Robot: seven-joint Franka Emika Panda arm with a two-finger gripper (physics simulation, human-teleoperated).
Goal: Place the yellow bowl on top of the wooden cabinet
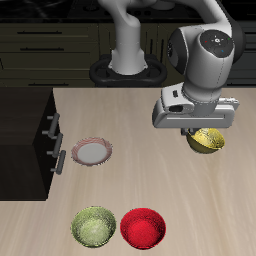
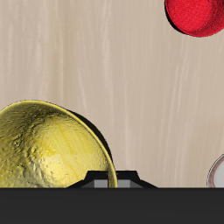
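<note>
The yellow bowl [image 1: 209, 142] hangs tilted under my gripper [image 1: 199, 132], above the light tabletop. The gripper is shut on the bowl's rim. In the wrist view the bowl [image 2: 48, 149] fills much of the frame, its mottled golden inside facing the camera, right by the gripper [image 2: 112, 180]. The wooden cabinet [image 1: 24, 140] is a dark box with silver bar handles, standing at the far side of the table from the gripper. Its top is bare.
A small pink-rimmed plate [image 1: 91, 152] lies near the cabinet, and its edge shows in the wrist view [image 2: 219, 173]. An olive-green bowl [image 1: 93, 226] and a red bowl [image 1: 142, 227] sit near the table's front edge. The red bowl also shows in the wrist view [image 2: 199, 16].
</note>
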